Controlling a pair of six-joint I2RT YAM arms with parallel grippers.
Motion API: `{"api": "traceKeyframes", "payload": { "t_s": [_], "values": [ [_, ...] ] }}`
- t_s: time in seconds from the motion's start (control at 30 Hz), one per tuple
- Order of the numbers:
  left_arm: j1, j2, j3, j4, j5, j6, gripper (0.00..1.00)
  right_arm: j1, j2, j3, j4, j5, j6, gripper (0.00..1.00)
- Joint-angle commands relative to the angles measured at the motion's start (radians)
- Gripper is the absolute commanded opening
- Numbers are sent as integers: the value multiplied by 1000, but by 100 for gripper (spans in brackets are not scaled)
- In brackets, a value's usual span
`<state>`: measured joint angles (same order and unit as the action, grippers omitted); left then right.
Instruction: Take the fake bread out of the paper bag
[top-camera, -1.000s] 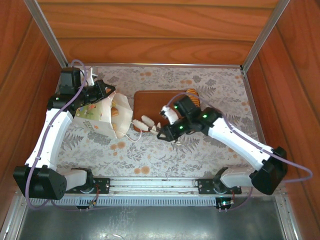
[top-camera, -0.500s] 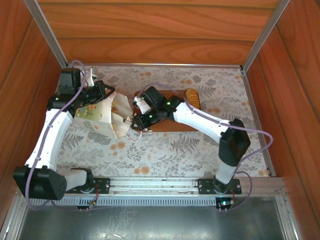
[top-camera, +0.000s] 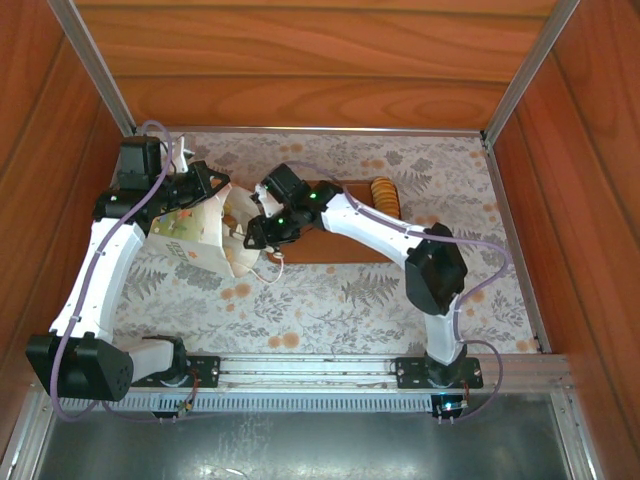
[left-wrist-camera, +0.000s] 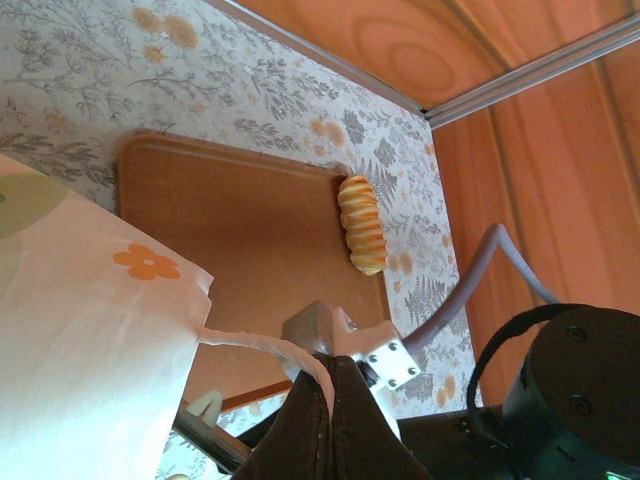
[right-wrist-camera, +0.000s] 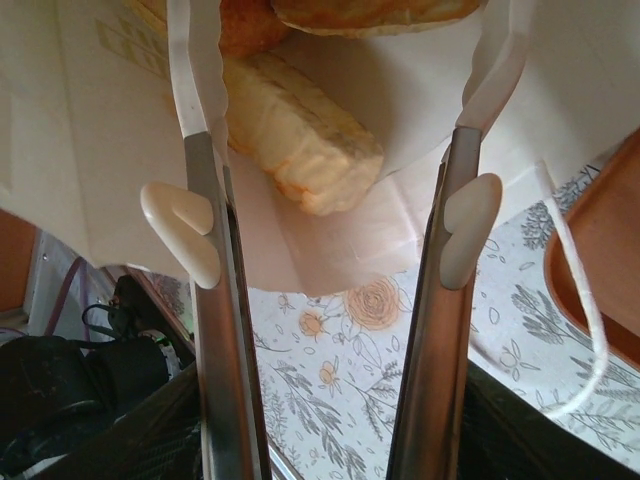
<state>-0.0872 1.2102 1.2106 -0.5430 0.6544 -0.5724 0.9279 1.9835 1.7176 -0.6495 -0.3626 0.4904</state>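
The white paper bag (top-camera: 190, 228) lies tipped on its side at the left, its mouth facing right. My left gripper (top-camera: 205, 187) is shut on the bag's white cord handle (left-wrist-camera: 258, 345), pinched between the dark fingers (left-wrist-camera: 320, 420). My right gripper (top-camera: 251, 233) is at the bag's mouth, open, with its white fingertips (right-wrist-camera: 192, 70) reaching inside the paper. Between them lies a pale golden piece of fake bread (right-wrist-camera: 300, 145), untouched, with darker pieces (right-wrist-camera: 370, 10) deeper in. A ridged loaf (top-camera: 382, 195) lies at the brown board's far right corner.
The flat brown board (top-camera: 335, 240) lies right of the bag, under my right arm. The bag's other cord handle (right-wrist-camera: 575, 290) trails loose on the floral cloth. Wooden walls close in the table on three sides.
My right arm has swung left from over the board to the bag's mouth, and its jaws have spread wider. The left arm and the bag have stayed put.
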Motion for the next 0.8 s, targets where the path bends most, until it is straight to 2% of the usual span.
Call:
{"api": "traceKeyframes", "payload": {
  "t_s": [0.0, 0.13, 0.37, 0.5, 0.67, 0.77],
  "values": [
    [6, -20, -3, 5, 10, 17, 0, -5, 37, 51, -7, -67, 25, 58],
    [6, -17, 0, 5, 11, 16, 0, -4, 80, 83, -15, -96, 25, 57],
    [6, -17, 0, 4, 16, 17, 0, -6, 101, 118, -88, -44, -9, 55],
    [6, -17, -1, 5, 12, 17, 0, -8, 93, 116, -82, -98, -22, 48],
    [7, -18, -2, 5, 11, 17, 0, -9, 57, 86, -60, -35, -13, 41],
    [6, -20, -1, 4, 9, 17, 0, -10, 28, 77, -66, -24, -40, 40]
  ]
}}
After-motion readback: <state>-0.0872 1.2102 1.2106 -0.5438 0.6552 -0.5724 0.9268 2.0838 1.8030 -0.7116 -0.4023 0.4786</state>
